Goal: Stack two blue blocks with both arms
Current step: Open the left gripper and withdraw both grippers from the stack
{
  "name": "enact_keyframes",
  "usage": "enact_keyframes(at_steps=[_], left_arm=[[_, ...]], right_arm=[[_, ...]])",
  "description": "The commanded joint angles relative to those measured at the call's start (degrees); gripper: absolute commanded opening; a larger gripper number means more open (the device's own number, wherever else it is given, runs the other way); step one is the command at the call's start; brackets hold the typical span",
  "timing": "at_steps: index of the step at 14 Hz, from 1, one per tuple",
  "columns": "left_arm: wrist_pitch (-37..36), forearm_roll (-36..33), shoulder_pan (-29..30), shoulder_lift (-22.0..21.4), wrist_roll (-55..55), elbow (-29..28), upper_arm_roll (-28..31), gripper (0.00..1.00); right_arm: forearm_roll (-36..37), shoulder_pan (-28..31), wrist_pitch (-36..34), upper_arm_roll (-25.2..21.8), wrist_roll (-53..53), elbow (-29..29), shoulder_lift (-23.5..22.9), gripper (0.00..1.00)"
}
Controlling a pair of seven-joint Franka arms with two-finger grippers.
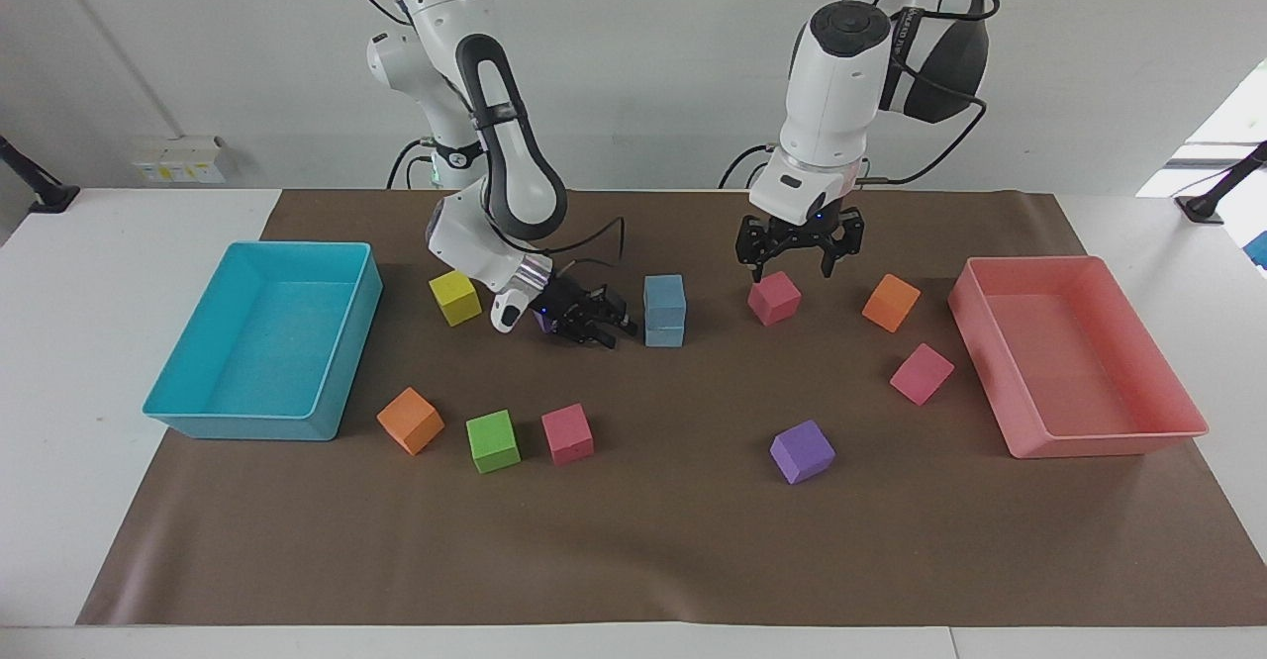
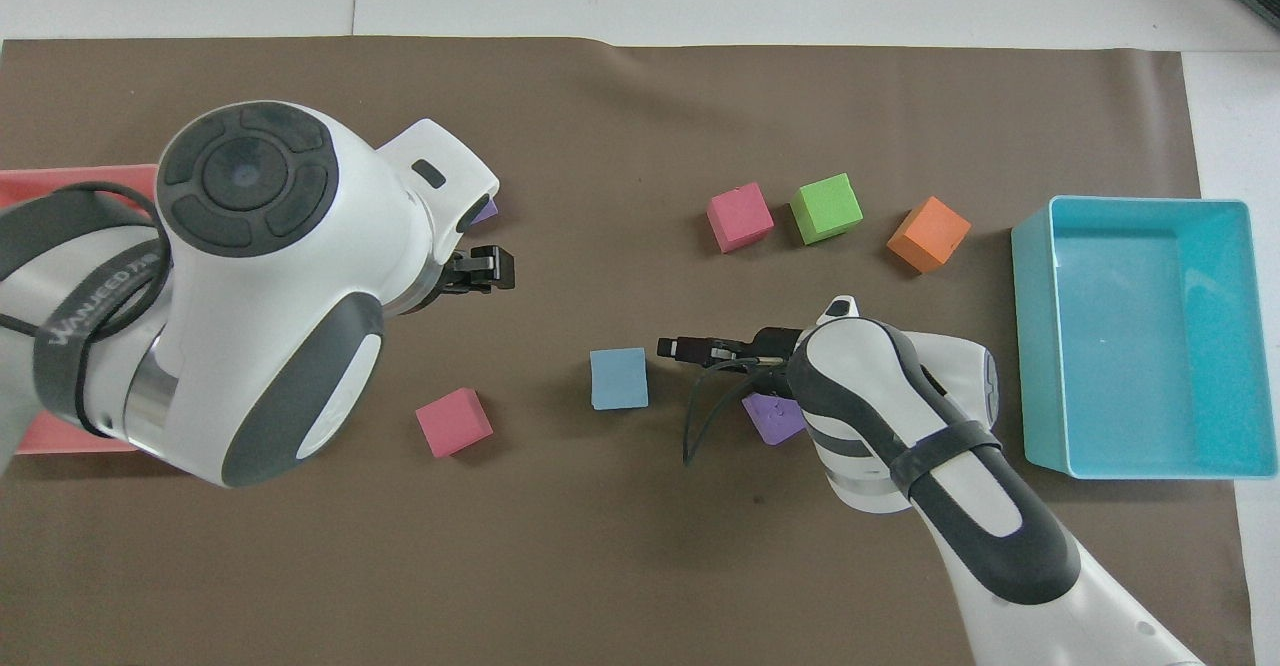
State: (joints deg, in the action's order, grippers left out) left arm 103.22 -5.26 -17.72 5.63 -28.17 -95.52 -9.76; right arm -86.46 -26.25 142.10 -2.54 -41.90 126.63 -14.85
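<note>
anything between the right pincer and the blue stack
Nothing visible does. The right pincer sits low beside the stacked blue blocks, toward the right arm's end, with only bare brown mat in the gap. The left pincer hangs open over a pink cube.
</note>
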Motion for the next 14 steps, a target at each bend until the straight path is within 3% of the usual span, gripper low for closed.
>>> enact_keyframes(at_steps=[1, 6, 11, 14], left_arm=[[-3.5, -0.1, 4.4, -3.2, 4.9, -0.4, -0.1, 1.0], [-6.9, 3.8, 12.5, -5.7, 13.7, 0.9, 0.1, 1.0], [-11.4, 3.9, 16.2, -7.4, 14.7, 2.4, 0.4, 1.0], [-12.0, 3.9, 16.6, -8.6, 14.7, 2.4, 0.7, 1.0]], right_arm=[[-2.1, 0.0, 3.9, 0.3, -1.9, 0.2, 1.4, 0.64], [-1.3, 0.3, 8.3, 0.2, -1.3, 0.5, 3.6, 0.69], [-0.5, 0.1, 12.5, -0.2, 2.9, 0.2, 4.9, 0.75], [11.9, 2.4, 11.6, -0.4, 8.6, -1.2, 4.7, 0.77]])
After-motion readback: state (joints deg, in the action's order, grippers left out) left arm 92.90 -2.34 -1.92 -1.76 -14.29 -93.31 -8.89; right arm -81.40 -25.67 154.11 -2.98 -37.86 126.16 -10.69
